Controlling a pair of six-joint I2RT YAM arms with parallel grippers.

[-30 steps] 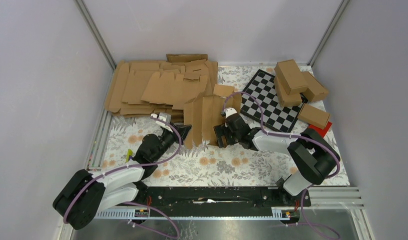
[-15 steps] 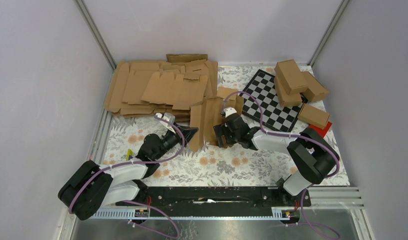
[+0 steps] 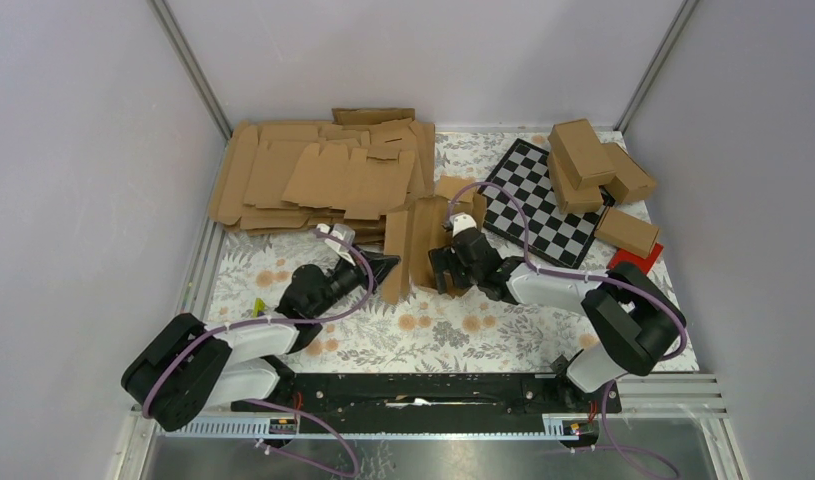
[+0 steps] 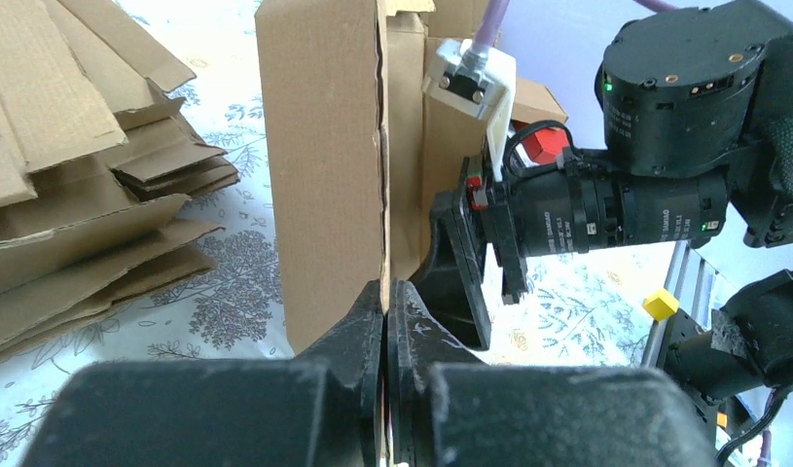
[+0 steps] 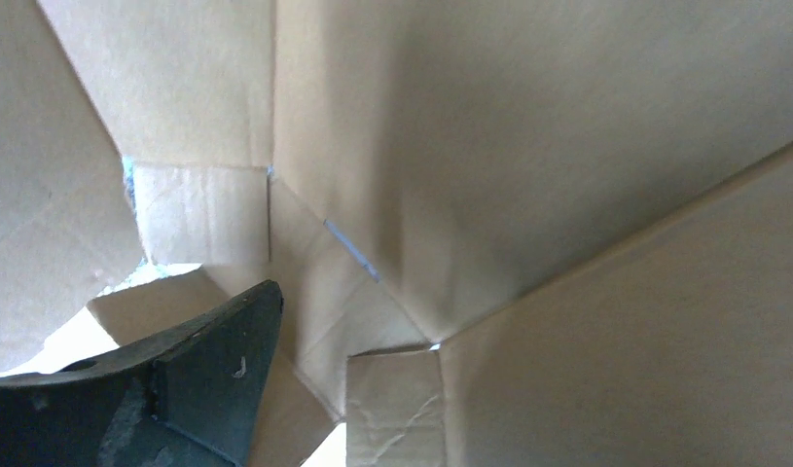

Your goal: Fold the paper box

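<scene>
left gripper is pressed together on a side edge of the paper box, which stands upright and half folded on the flowered table between both arms, near the heap of flat blanks, while the right gripper is spread wide close behind it.

No writing can be read in any view. In the left wrist view, the black cylindrical motor housing on the right arm carries a few lines of tiny pale print. It lies beyond the pressed-together jaws of the left gripper and off to their right. The print is too small to make out.
</scene>
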